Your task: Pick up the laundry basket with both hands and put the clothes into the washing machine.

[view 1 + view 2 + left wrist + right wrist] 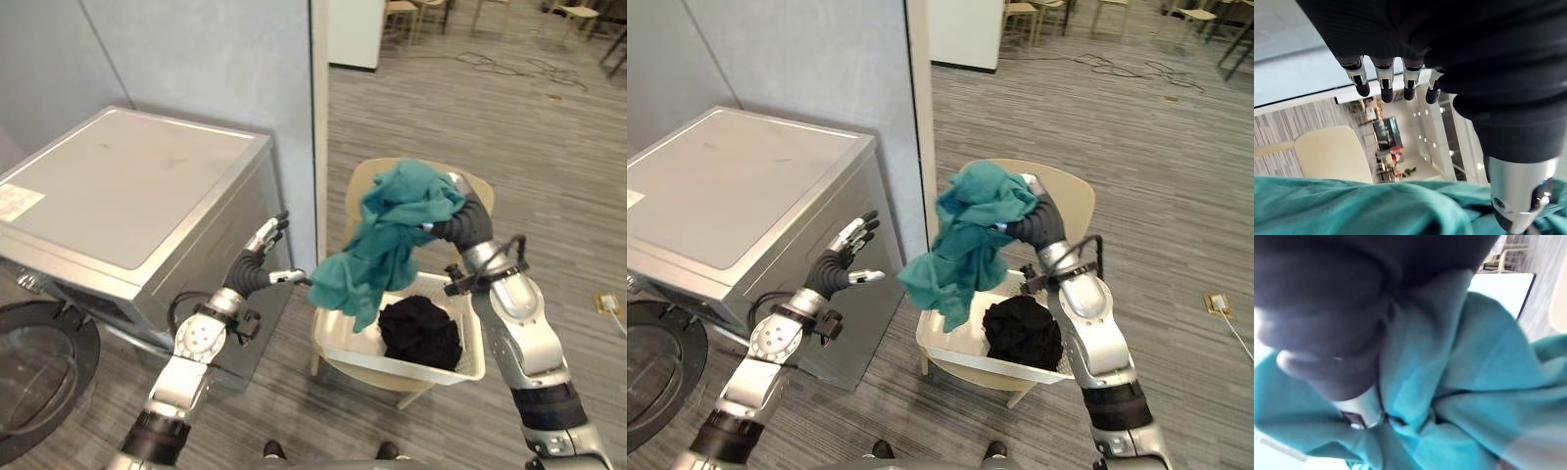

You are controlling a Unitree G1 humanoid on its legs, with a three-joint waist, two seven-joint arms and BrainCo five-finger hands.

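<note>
Within the curled fingers of the right hand (462,223) a teal garment (392,235) is bunched and held up. Most of the cloth spills from the hand toward the robot's left and hangs below it in loose folds. The right wrist view shows the same cloth gathered close against the hand's dark cover.

Directly below this hand sits the white laundry basket (338,351). The garment's lowest fold hangs over the basket's left rim, though whether it touches the rim cannot be told. A black garment (421,333) lies heaped inside the basket, under the right forearm. The basket rests on the seat of a beige chair (364,181), whose rounded back rises behind the right hand and the raised cloth.

The left hand (253,266) is up on the other side of the hanging cloth from the right hand, its fingers straight and spread, holding nothing. Its thumb points at the teal cloth's hanging edge and stops just short of it. The left wrist view shows the straight fingers with teal cloth past them.

Just behind the left hand stands the grey washing machine (127,186), with the hand in front of its right side panel. Lower, out past the left forearm, the machine's round door (39,377) stands swung open. A pale grey partition (196,59) rises behind the machine, and grey striped floor (549,127) stretches beyond the right hand.
</note>
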